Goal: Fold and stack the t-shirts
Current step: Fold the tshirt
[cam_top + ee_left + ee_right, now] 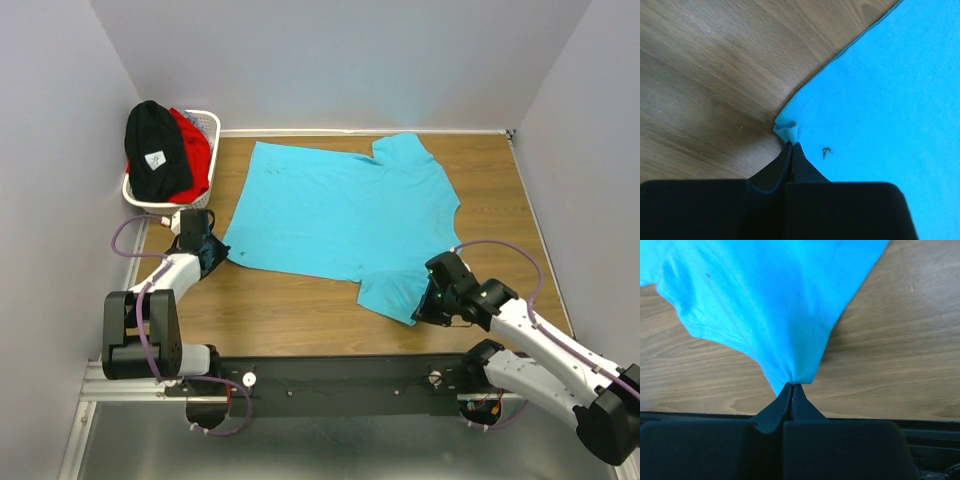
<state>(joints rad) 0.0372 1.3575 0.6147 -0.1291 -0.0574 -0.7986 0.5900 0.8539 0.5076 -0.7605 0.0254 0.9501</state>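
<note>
Top external shows three t-shirts. One turquoise t-shirt [340, 215] lies spread flat across the middle of the wooden surface [300, 315]. One black t-shirt [155, 150] and one red t-shirt [197, 152] are heaped in a single white basket [212, 116] at the far left corner. There are two tools. The left tool [218, 252] is pinched shut on the turquoise hem corner near the left edge. The right tool [420, 310] is pressed together on that shirt's near right corner. Pale walls [340, 60] close off three sides. Wood shows between the shirt and the near edge, and along the right edge.
</note>
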